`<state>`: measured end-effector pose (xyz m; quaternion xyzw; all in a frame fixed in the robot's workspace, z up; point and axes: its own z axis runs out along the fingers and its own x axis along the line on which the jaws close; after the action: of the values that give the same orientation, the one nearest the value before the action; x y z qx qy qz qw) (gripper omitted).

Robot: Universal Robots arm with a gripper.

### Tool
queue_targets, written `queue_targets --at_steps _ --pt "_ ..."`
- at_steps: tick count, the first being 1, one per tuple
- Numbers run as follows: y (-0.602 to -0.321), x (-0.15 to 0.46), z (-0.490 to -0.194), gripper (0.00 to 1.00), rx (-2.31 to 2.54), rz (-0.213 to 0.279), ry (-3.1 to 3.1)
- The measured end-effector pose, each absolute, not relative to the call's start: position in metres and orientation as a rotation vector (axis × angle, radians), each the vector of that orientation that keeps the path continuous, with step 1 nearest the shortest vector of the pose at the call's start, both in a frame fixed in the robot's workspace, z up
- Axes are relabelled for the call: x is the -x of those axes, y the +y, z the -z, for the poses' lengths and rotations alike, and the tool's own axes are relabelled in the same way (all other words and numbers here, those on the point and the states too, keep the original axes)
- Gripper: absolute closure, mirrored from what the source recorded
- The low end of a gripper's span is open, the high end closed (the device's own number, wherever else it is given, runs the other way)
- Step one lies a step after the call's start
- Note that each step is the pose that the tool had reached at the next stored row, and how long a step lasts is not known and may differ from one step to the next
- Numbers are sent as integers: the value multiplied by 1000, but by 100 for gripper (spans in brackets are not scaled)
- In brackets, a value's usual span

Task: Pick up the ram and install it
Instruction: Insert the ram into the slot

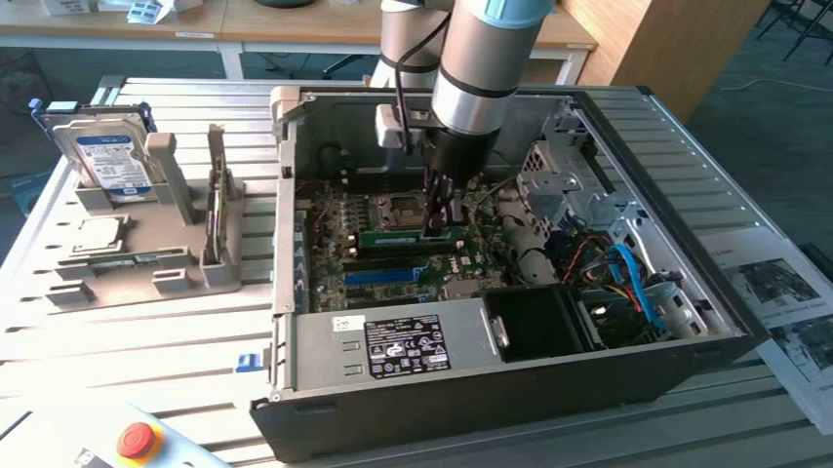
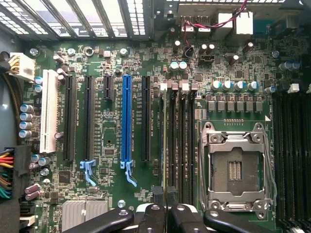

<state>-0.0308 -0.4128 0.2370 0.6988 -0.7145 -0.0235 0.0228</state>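
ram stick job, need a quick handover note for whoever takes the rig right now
Tool: the arm's black two-finger tool is down inside the open black computer case, shut on the long green ram stick.
Ram: it lies along the memory slots of the green motherboard, beside the empty silver processor socket.
Spare: a second green ram stick stands in the grey holder at the exterior view's left.
Done: ram picked up and brought to the slots.
Left: seating cannot be confirmed from here; the tool has not let go.
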Motion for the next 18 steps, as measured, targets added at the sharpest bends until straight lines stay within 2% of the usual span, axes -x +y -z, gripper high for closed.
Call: queue_targets --at_steps 18 --pt "-412 31 -235 88 -2167 73 -2210"
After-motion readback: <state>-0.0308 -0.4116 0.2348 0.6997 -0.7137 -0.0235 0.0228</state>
